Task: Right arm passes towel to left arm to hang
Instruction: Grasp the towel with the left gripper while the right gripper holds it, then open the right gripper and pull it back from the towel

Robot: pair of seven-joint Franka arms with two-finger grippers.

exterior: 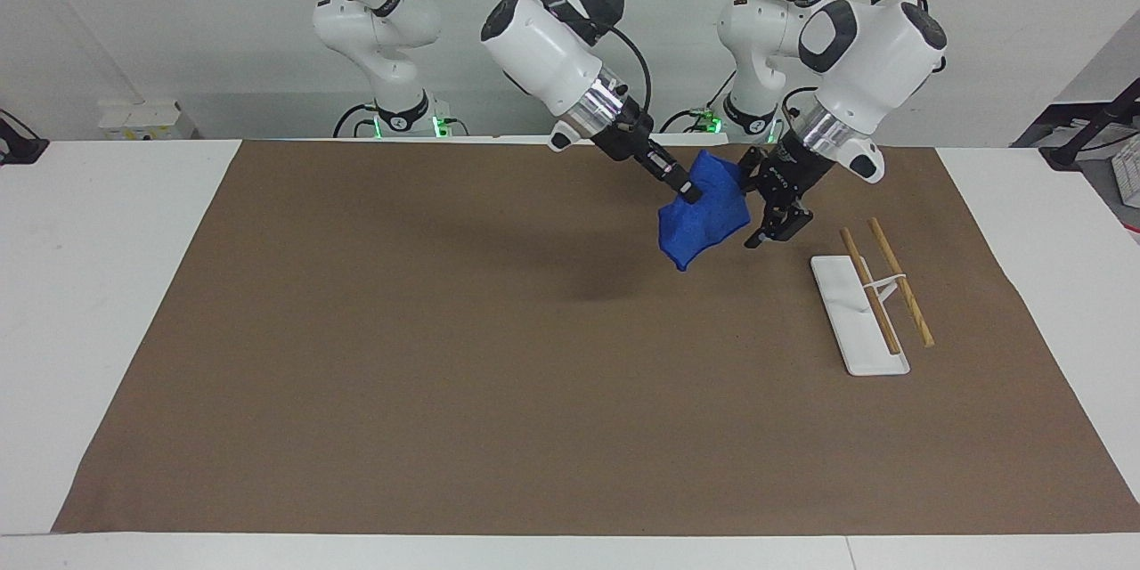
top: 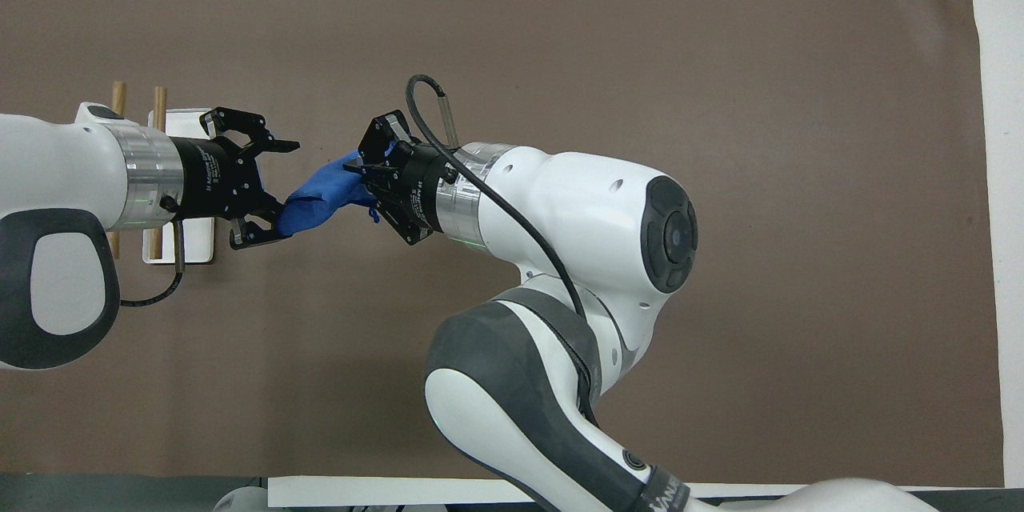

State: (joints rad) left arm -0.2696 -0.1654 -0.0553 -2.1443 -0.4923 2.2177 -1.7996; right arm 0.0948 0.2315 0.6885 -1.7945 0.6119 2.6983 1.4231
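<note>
You saw a bright royal-blue towel (exterior: 704, 212) hanging plain and unpatterned over the flat brown mat (exterior: 445, 356), which lay on a white table (exterior: 98, 285). The right arm (exterior: 543, 44) was white with dark grey panels and a black cable; the left arm (exterior: 868, 44) was white with a black oval patch and a silver wrist ring. The right gripper (exterior: 688, 193) and the left gripper (exterior: 768, 212) were both black. The rack (exterior: 859, 316) showed a white base and two pale wooden rods.

I work in a robotics lab. My two white arms (exterior: 543, 44) stand bolted at a white table (exterior: 107, 303) under brown paper (exterior: 445, 374), before a bare wall.
</note>
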